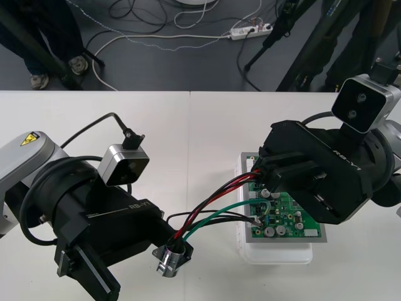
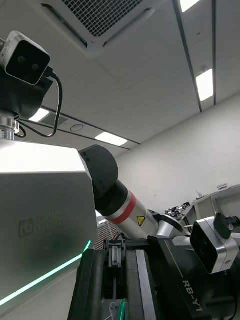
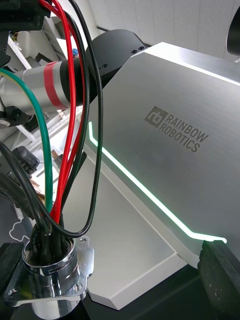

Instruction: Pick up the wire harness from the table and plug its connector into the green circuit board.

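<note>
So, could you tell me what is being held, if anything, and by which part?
The right gripper holds the red, black and green wire harness by its plug end; the left gripper stands open beside the round metal socket.

A lab — cables (image 1: 200, 36) and a power strip (image 1: 250, 29) are trailing across the dark floor (image 1: 188, 69) beyond the table (image 1: 188, 138).

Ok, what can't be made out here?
Plug: front view, hidden beneath the right gripper, so whether it sits in the green circuit board cannot be told.
Board's far side: front view, covered by the right gripper.
Socket: left wrist view, its base cut off by the picture's edge.
</note>
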Motion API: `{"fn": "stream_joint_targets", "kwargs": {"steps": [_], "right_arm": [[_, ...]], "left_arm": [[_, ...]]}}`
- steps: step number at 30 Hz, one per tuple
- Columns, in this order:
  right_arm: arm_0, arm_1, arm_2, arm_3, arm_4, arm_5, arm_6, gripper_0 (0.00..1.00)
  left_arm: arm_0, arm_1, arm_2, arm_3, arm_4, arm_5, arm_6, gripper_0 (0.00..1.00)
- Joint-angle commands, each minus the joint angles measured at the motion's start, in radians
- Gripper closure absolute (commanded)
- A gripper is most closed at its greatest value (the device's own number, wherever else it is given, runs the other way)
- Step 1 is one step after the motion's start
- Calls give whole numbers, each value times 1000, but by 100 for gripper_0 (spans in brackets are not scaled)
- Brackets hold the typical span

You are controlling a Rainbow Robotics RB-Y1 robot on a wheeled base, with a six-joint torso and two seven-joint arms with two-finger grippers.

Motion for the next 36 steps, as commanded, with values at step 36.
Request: {"fn": "stream_joint_targets", "kwargs": {"steps": [36], "right_arm": [[154, -170, -148, -23, -110, -41, 43, 100]], "left_arm": [[143, 62, 482, 118, -107, -32, -84, 0]]}}
